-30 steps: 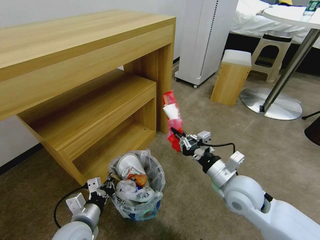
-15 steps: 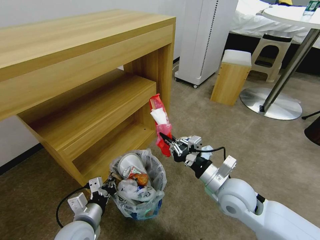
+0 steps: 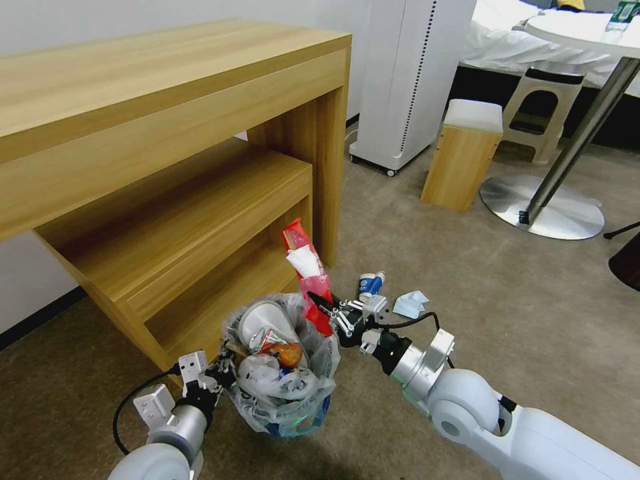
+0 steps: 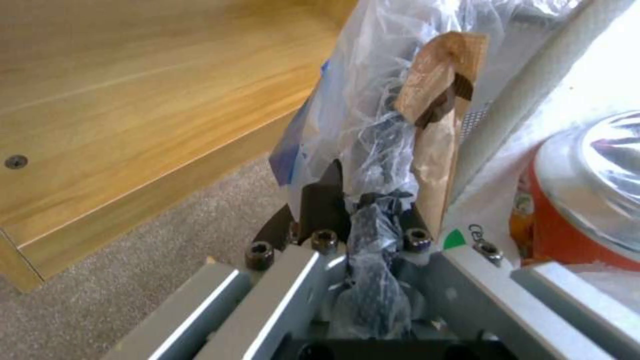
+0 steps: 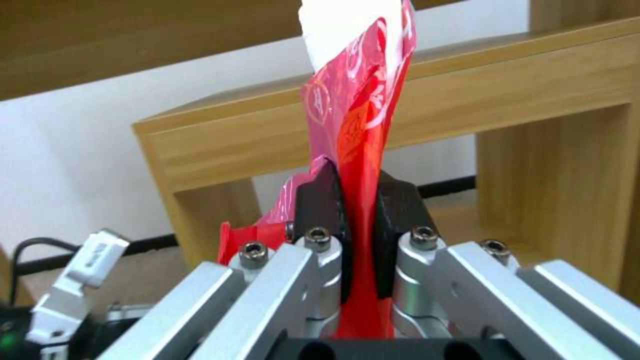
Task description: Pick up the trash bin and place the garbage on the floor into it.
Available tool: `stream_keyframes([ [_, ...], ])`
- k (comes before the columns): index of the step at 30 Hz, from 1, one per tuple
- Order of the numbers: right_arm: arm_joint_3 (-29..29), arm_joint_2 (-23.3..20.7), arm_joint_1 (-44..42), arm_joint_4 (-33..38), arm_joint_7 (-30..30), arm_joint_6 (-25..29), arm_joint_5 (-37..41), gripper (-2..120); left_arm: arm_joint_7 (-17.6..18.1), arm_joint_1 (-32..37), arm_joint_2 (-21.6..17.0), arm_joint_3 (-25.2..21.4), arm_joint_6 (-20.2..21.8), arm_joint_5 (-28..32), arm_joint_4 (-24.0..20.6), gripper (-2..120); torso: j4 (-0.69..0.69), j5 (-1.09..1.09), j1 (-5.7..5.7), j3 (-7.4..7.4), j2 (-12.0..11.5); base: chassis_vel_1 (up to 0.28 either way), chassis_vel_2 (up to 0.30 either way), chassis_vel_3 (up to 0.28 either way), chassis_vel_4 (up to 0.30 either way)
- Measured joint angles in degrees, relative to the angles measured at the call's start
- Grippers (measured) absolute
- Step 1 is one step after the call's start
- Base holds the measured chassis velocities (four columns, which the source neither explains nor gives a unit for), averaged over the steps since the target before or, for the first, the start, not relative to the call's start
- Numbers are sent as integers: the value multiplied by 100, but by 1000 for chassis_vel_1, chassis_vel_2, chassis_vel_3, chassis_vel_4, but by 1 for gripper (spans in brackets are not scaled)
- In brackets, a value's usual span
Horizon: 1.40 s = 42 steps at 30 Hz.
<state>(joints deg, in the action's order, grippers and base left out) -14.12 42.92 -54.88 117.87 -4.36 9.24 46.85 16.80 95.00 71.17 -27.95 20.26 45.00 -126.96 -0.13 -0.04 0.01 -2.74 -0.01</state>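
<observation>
The trash bin (image 3: 283, 400), lined with a crinkly clear bag, sits low in the head view, packed with a white slipper (image 3: 261, 320), a crushed can (image 3: 270, 341) and other garbage. My left gripper (image 3: 223, 368) is shut on its near rim; the left wrist view has the fingers (image 4: 320, 200) pinching bag and rim beside a folded strip of brown paper. My right gripper (image 3: 321, 305) is shut on a red wrapper (image 3: 301, 257) with white paper in it, upright over the bin's far rim. The right wrist view shows the pads (image 5: 320, 200) clamping the wrapper (image 5: 360, 115). A blue-white cup (image 3: 370, 283) and tissue (image 3: 410, 303) lie on the floor (image 3: 467, 267).
A wooden desk (image 3: 167, 100) with open shelves stands right behind the bin. Farther right are a white appliance (image 3: 413, 80), a wooden stool (image 3: 463, 153), a plastic stool (image 3: 540, 107) and a round table's metal base (image 3: 543, 207). Open carpet lies to the right.
My right gripper has carried the red wrapper left and down, from beside the desk leg to just over the bin's rim. The cup and tissue behind it have come into sight.
</observation>
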Motion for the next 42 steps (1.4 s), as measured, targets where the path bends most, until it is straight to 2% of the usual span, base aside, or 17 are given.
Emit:
stream_keyframes([
  [11, -269, -54, 78, -342, -187, 124, -195, 3, -1, 11, -3, 2, 1, 11, -60, 1, 0, 0, 0, 0, 0, 0, 0, 0, 0],
  [20, -527, 82, 240, -686, -280, 267, -333, 3, -15, 76, -41, 27, 2, 19, -228, 1, 0, 0, 0, 0, 0, 0, 0, 0, 0],
  [27, -659, 212, 395, -788, -329, 308, -366, 3, -20, 47, -73, 26, 3, 40, -211, 1, 0, 0, 0, 0, 0, 0, 0, 0, 0],
  [42, -758, 125, 361, -995, -424, 431, -576, 3, -9, -46, -130, 14, 13, 129, -159, 1, 0, 0, 0, 0, 0, 0, 0, 0, 0],
])
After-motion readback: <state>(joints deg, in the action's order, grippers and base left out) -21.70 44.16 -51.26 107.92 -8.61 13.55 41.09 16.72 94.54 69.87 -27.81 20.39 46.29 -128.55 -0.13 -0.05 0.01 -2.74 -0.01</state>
